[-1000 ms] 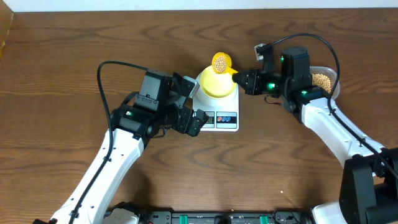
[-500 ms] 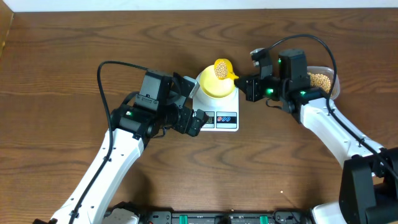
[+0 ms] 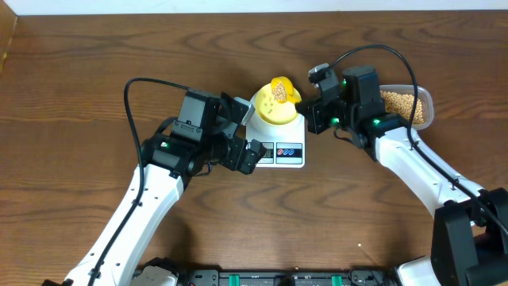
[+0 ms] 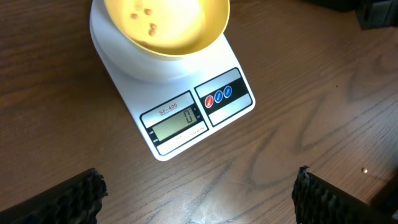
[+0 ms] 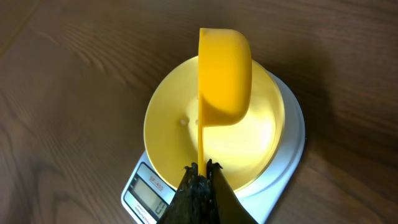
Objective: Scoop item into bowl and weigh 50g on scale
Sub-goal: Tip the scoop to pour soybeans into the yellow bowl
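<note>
The white scale (image 3: 279, 151) sits mid-table with the pale yellow bowl (image 3: 274, 113) on its platform. My right gripper (image 3: 305, 101) is shut on the handle of a bright yellow measuring spoon (image 3: 280, 89), which is tipped on its side over the bowl with beige beans (image 3: 279, 90) in its cup. The right wrist view shows the spoon (image 5: 224, 71) edge-on above the bowl (image 5: 168, 134), with the handle pinched in the gripper (image 5: 200, 169). Several beans (image 4: 146, 17) lie in the bowl (image 4: 186, 34). The scale (image 4: 214, 118) lies ahead of my left gripper (image 4: 199, 193), which is open and empty over the wood.
A clear plastic tub (image 3: 425, 98) holding more beans (image 3: 399, 102) stands at the right, behind my right arm. The left arm lies along the scale's left side. A black rail runs along the table's front edge (image 3: 286, 278).
My right gripper has shifted left and rolled the spoon onto its side over the bowl, uncovering more of the tub. The left arm has not moved.
</note>
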### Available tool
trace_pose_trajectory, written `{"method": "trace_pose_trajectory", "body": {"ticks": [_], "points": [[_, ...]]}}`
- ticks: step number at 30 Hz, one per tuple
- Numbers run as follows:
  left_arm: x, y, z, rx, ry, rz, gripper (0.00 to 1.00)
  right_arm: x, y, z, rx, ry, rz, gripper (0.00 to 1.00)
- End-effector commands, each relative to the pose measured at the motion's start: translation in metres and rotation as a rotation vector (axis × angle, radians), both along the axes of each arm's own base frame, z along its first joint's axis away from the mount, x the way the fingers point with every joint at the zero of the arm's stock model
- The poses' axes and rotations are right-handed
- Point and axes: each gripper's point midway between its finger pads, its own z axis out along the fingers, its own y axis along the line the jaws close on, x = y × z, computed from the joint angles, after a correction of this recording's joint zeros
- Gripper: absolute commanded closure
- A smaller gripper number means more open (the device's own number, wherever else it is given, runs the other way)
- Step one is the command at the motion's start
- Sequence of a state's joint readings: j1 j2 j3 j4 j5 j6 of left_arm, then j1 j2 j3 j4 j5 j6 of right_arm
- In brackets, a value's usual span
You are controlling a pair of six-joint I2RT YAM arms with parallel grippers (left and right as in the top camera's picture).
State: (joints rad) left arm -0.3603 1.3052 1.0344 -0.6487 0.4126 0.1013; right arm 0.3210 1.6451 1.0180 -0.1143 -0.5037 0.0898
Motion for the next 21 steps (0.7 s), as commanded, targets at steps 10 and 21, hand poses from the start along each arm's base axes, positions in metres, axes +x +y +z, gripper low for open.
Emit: {"method": "trace_pose_trajectory", "body": {"ticks": [10, 21], "points": [[0.0, 0.001, -0.001, 0.005, 0.004, 0.007, 0.02, -0.006, -0.001, 0.007, -0.079, -0.069, 0.034, 0.99], [0.0, 0.001, -0.001, 0.005, 0.004, 0.007, 0.02, -0.005, -0.001, 0.029, -0.207, -0.22, 0.024, 0.99]]}}
